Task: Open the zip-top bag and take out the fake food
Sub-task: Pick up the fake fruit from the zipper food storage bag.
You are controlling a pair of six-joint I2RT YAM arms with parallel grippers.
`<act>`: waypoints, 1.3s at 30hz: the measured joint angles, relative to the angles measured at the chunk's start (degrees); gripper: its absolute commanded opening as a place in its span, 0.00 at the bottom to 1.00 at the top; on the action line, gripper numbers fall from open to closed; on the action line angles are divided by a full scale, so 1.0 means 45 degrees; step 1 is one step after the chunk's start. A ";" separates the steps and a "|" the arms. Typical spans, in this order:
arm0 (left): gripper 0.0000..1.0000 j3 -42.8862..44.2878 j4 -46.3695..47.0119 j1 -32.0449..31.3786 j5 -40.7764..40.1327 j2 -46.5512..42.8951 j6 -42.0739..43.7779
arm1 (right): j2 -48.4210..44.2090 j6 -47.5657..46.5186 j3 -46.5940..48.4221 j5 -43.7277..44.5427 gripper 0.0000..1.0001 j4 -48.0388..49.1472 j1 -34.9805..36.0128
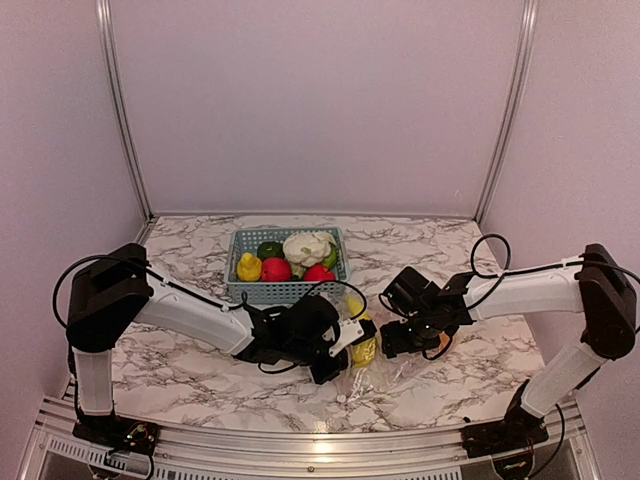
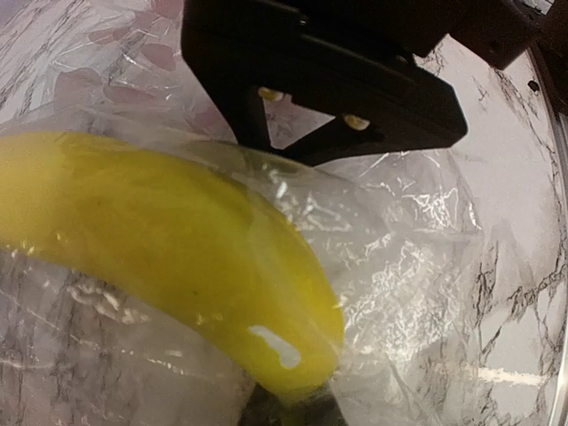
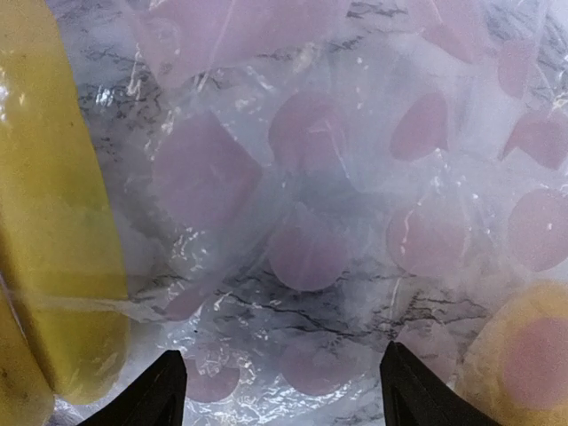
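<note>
The left gripper (image 1: 336, 362) sits right against the banana (image 2: 160, 240) inside the zip-top bag (image 2: 417, 231); I cannot tell whether its jaws grip it. Opposite, the right gripper (image 3: 282, 382) hangs wide open, empty, over the film. This looks like the removal step; next needs a firm hold, then a pull clear of the bag.

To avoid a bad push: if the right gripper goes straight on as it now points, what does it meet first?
Most likely the zip-top bag: the right gripper, open, faces its clear film, and the banana lies off to one side. Depth is unclear.
</note>
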 measured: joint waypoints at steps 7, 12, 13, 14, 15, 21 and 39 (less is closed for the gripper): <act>0.00 -0.0233 -0.0272 0.0000 -0.0010 -0.0714 -0.0024 | -0.0024 0.0185 0.0000 0.0175 0.73 0.0000 0.0000; 0.00 -0.0248 -0.0559 0.0005 0.0189 -0.1044 -0.0063 | -0.0029 0.0233 -0.0005 0.0330 0.73 -0.0039 0.0000; 0.00 -0.0248 -0.0636 0.0005 0.0257 -0.1107 -0.0083 | -0.0029 0.0238 -0.0005 0.0355 0.73 -0.0049 0.0000; 0.00 -0.0253 -0.0704 0.0010 0.0330 -0.1161 -0.0087 | -0.0034 0.0272 -0.0005 0.0393 0.73 -0.0073 0.0000; 0.00 -0.0257 -0.0782 0.0024 0.0423 -0.1224 -0.0102 | -0.0049 0.0291 -0.0005 0.0457 0.73 -0.0102 0.0000; 0.00 -0.0272 -0.1200 0.0219 0.1229 -0.1637 -0.0233 | -0.0136 0.0432 0.0000 0.0962 0.73 -0.0272 0.0000; 0.00 -0.0432 -0.3478 0.0622 0.3143 -0.2812 -0.0160 | -0.0146 0.0563 0.0364 0.2021 0.73 -0.0685 0.0005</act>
